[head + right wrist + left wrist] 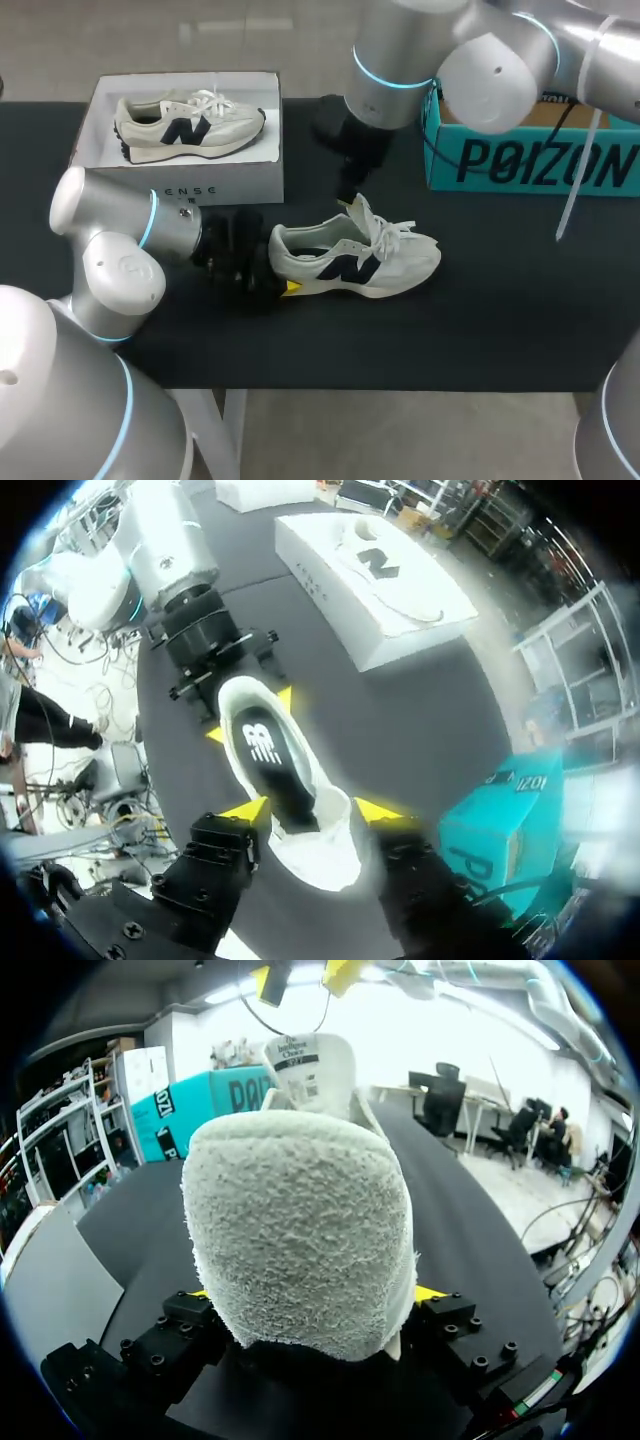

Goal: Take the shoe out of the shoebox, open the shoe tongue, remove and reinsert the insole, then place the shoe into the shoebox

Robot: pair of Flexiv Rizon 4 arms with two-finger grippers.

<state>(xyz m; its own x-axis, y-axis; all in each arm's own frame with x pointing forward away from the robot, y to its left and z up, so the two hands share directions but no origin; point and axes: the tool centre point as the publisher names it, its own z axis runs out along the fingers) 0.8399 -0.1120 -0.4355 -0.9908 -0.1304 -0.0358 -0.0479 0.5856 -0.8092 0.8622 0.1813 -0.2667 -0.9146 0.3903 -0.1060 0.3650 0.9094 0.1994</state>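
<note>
1. On the black tabletop (500,300), a white shoebox (230,185) with a second sneaker (190,125) inside and a teal box (530,160) carry lettering.
2. The sneaker (350,260) lies just before the shoebox, its long axis across the tabletop, heel toward the left arm.
3. Its heel is clamped by the left claw (315,1295). The right claw (310,810) is half open just above the raised tongue (312,1065), so it is judged the nearer one.
4. A label is seen on the tongue, and a logo on the dark insole (272,765).

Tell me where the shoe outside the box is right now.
Head view: the shoe sits mid-table, just in front of the white shoebox, heel clamped in the left gripper, right gripper over its tongue.
</note>
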